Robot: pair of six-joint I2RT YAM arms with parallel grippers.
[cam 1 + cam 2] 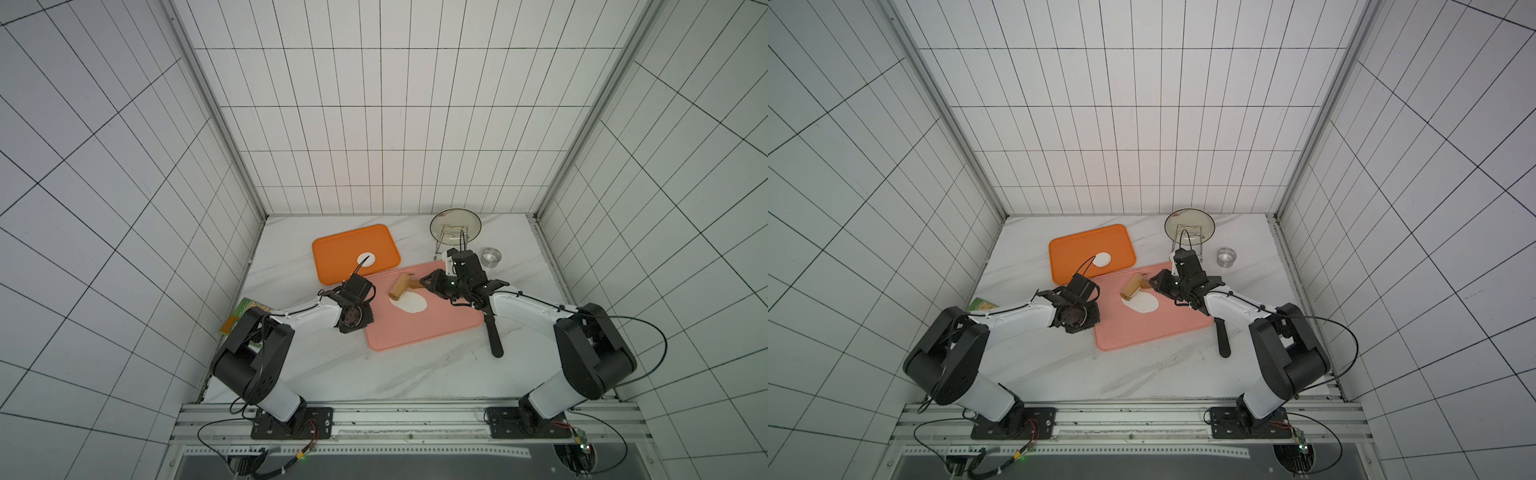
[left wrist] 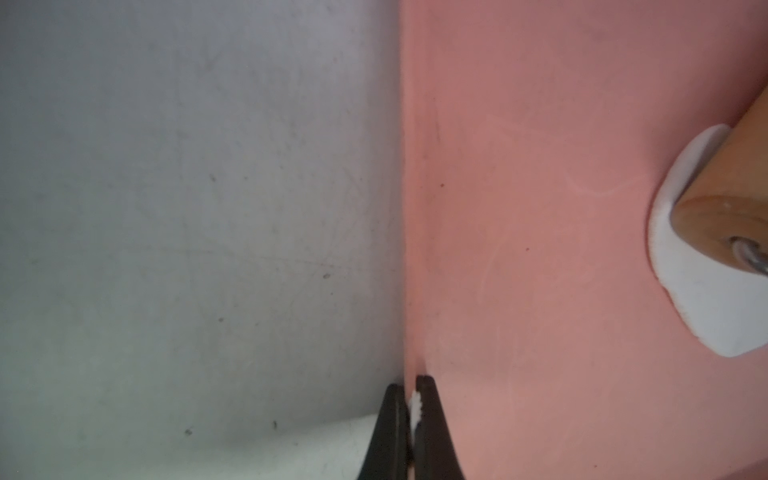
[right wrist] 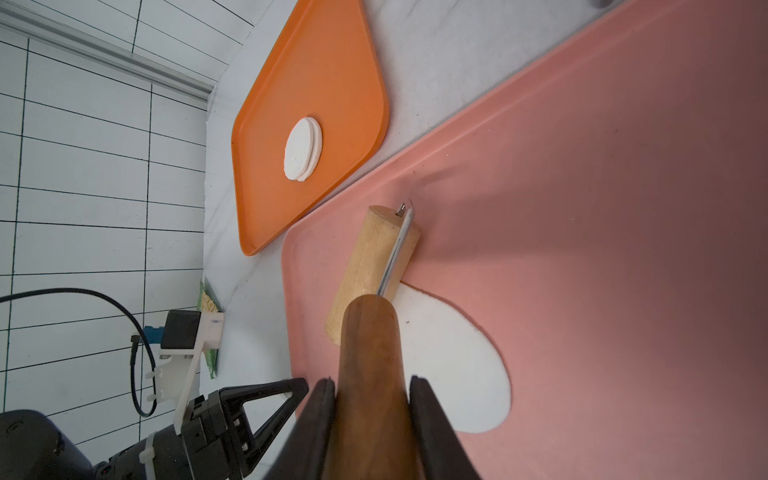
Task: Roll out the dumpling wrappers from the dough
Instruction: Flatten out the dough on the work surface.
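Observation:
The dough [image 1: 409,304] [image 1: 1141,303] [image 3: 453,361] lies as a flattened white oval on the pink mat [image 1: 436,328] [image 2: 540,208]. A wooden roller [image 1: 401,286] [image 3: 370,266] rests its light drum on the dough's far edge. My right gripper [image 3: 372,380] [image 1: 432,283] is shut on the roller's dark handle. My left gripper [image 2: 409,380] [image 1: 355,318] is shut on the mat's left rim, with a white crumb between its fingers. Two round dumpling wrappers [image 1: 365,259] [image 3: 302,149] are stacked on the orange tray [image 1: 336,257] [image 3: 332,62] behind the mat.
A small steel ring [image 1: 491,256] stands right of the mat's far corner. A glass plate on a wire rack [image 1: 455,226] is at the back. A black-handled tool [image 1: 494,336] lies off the mat's right edge. A green packet [image 1: 249,309] sits by the left wall.

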